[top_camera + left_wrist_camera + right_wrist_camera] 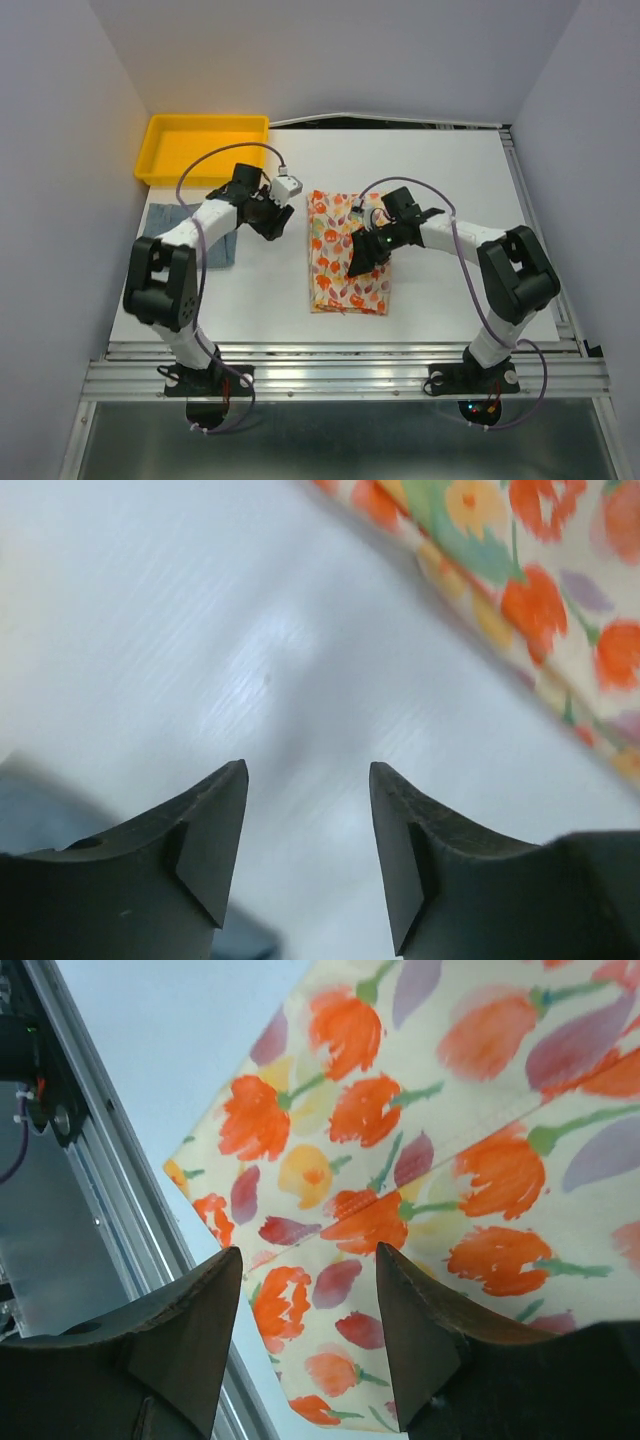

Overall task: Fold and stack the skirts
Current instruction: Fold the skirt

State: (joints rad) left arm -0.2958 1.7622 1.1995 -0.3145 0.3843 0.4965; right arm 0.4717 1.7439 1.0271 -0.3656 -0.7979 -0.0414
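Two wrist views show floral skirt (450, 1110); overhead adds blue skirt (222, 250).

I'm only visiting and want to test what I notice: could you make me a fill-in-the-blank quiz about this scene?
1. The cream skirt below the right end effector is printed with ___.
2. The blue-grey skirt lies partly under the ___ arm.
3. The tray beyond the blue-grey skirt is coloured ___.
4. The left end effector is ___ and holds nothing.
Missing words: flowers; left; yellow; open.
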